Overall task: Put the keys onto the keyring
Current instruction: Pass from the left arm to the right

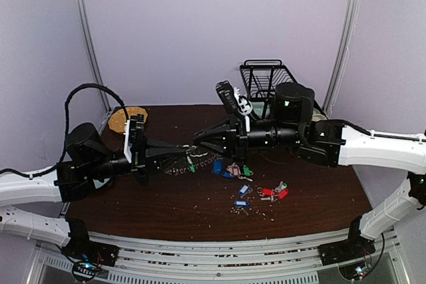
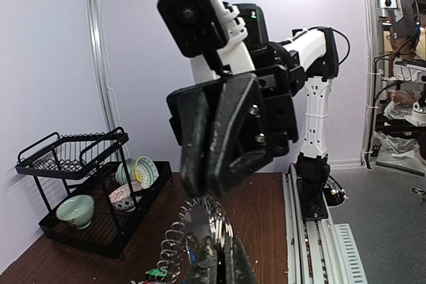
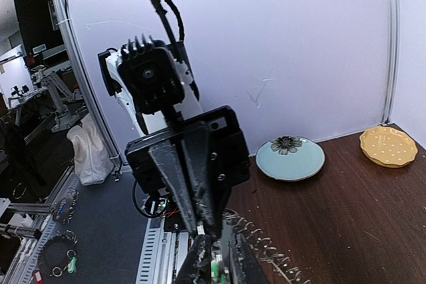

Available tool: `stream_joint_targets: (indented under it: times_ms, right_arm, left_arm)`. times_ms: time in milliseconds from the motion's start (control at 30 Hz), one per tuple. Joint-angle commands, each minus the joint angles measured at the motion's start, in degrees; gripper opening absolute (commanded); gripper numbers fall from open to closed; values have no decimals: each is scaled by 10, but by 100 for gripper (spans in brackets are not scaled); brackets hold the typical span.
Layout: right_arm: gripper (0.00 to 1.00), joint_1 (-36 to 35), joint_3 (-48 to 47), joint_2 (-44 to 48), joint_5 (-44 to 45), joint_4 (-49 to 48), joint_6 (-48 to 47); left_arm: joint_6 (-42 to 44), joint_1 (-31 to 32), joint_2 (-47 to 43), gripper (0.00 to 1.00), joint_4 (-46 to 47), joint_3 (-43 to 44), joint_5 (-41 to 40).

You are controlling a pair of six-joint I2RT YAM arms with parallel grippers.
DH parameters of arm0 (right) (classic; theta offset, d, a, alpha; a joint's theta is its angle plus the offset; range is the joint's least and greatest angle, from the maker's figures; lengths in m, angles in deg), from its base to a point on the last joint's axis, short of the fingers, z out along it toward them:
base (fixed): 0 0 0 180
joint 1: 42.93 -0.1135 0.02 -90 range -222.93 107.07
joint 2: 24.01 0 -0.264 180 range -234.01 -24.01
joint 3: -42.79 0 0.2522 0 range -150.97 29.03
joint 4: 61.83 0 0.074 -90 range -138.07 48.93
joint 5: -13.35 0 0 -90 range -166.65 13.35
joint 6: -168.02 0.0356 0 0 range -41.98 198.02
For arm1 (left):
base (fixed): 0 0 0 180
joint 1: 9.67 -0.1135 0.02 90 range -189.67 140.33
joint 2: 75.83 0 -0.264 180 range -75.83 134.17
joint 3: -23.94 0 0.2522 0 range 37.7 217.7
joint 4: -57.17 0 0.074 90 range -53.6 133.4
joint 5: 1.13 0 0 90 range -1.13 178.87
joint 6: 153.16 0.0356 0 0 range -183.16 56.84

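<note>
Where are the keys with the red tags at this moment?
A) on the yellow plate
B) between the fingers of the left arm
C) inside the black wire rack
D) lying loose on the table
D: in the top view the red-tagged keys lie on the brown table, held by nothing.
</note>
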Motion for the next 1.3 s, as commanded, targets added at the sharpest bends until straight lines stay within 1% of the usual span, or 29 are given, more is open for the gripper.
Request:
stream_joint_targets:
  times_ms: [0,200,400,533,600,700,833,867,900,967,1000,1067,1267]
  right_arm:
    - [14,7,1,21,10,25,-12]
    - [21,-15,-42,-7,17,67,-30]
    - [22,-19,-55,-7,21,98,-40]
    - [18,-27,-74,-11,30,136,-59]
    - [16,-37,-92,-19,43,169,-87]
    - [10,-41,-120,-32,44,202,-101]
    - [7,-42,-137,-40,60,233,-112]
    - [8,-43,-141,-41,68,242,-115]
    - [10,-43,-144,-41,74,251,-119]
    - [20,-43,-145,-37,88,261,-123]
    - [23,-42,-146,-34,92,264,-127]
    - [24,-42,-151,-26,97,271,-132]
    - [19,-46,-179,-25,120,305,-150]
  left_arm:
    - [7,4,-8,0,52,5,11]
    - [8,4,-10,0,49,5,4]
    - [12,4,-8,0,40,5,-5]
    - [17,4,-6,0,36,9,-7]
    - [19,4,-5,0,33,11,-7]
    - [20,4,-3,0,26,15,-6]
    - [23,4,-5,0,23,16,-7]
    - [24,4,-5,0,24,16,-7]
    - [24,4,-7,0,24,16,-8]
    - [25,4,-6,0,22,16,-8]
    - [26,4,-5,0,21,16,-9]
    - [25,4,-3,0,20,17,-8]
    - [28,4,-2,0,17,19,-8]
